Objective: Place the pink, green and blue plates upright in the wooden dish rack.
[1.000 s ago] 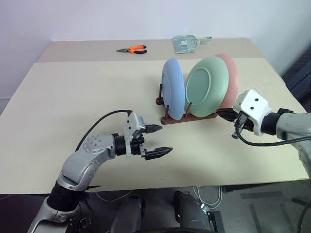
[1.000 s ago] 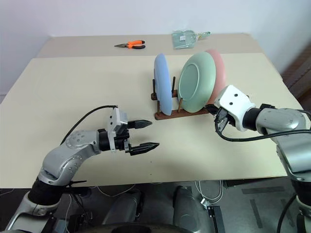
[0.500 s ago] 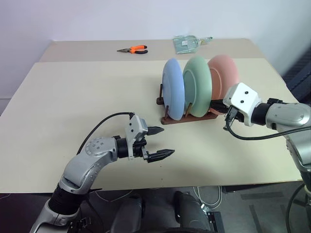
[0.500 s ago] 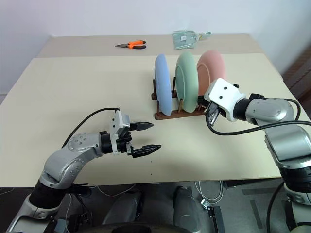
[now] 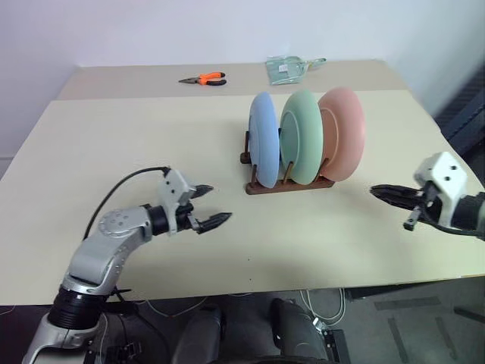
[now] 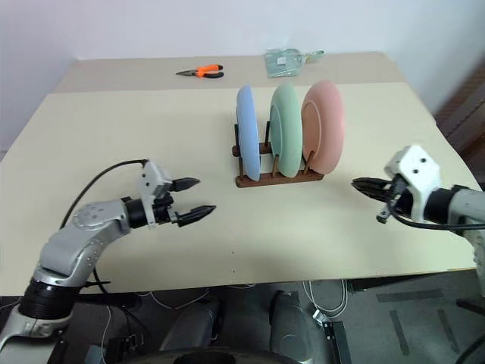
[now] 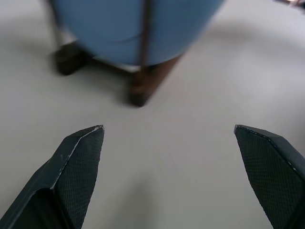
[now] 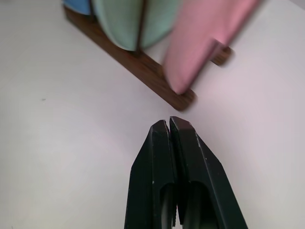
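Three plates were recorded standing upright in one wooden dish rack [image 5: 290,184], set right of centre on the beige table [image 5: 114,144]: one blue plate [image 5: 264,139] at the left end, one green plate [image 5: 301,137] in the middle, one pink plate [image 5: 342,133] at the right end. All three were seen edge-on to slightly angled, held between the rack's thin pegs, the blue standing a little apart from the green.

Two grippers were noted, both hovering over the table, well apart from the rack, and neither holding anything. One left gripper [image 5: 206,206] was found near and to the left of the rack, its two black fingers spread wide and aimed toward the blue plate. One right gripper [image 5: 381,192] was found to the right of the rack and slightly nearer, its fingers pressed together on nothing, pointing left toward the rack's near right end.

Two further items were listed at the far side of the table: one pair of orange-handled pliers [image 5: 203,78] and one translucent green dustpan, to the right of the pliers.
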Available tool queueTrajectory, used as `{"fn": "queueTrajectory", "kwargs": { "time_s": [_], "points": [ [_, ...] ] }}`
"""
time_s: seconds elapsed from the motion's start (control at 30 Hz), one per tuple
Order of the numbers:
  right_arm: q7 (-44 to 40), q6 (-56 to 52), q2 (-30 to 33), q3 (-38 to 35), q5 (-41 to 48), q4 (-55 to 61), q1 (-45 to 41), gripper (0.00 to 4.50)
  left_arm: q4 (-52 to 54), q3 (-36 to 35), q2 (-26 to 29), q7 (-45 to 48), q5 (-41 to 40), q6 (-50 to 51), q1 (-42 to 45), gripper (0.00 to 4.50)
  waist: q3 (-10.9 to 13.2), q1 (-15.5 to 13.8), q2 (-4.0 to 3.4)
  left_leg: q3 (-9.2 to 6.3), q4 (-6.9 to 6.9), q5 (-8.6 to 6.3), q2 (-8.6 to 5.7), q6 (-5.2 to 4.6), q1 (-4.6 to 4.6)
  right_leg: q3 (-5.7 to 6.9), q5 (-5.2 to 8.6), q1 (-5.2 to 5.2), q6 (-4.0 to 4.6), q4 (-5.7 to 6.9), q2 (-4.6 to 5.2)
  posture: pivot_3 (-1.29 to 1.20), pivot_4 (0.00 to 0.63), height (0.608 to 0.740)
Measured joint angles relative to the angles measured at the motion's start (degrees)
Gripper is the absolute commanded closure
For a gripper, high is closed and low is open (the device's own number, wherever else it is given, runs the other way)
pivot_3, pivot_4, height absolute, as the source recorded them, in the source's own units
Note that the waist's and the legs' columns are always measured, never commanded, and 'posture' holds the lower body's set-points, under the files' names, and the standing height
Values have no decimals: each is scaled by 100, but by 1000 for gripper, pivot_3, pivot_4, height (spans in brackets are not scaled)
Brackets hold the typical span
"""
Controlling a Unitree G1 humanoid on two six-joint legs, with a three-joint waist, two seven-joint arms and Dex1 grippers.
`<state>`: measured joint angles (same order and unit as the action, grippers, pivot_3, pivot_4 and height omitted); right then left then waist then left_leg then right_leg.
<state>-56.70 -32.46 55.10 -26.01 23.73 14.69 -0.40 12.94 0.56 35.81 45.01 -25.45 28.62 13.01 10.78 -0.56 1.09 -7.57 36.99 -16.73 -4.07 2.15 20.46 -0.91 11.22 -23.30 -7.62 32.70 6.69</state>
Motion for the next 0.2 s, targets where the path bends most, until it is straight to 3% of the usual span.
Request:
{"fn": "queueTrajectory", "kwargs": {
  "time_s": [0.2],
  "points": [
    [149, 296, -350, -3, -29, -381, 211, 4455, -727, -455, 166, -76, 245, -339, 12, 0, 1, -15, -4, -1, -2, 0, -3, 0, 9, -3, -2, -8, -1, -1, 5, 0, 150, 740]
  ]
}}
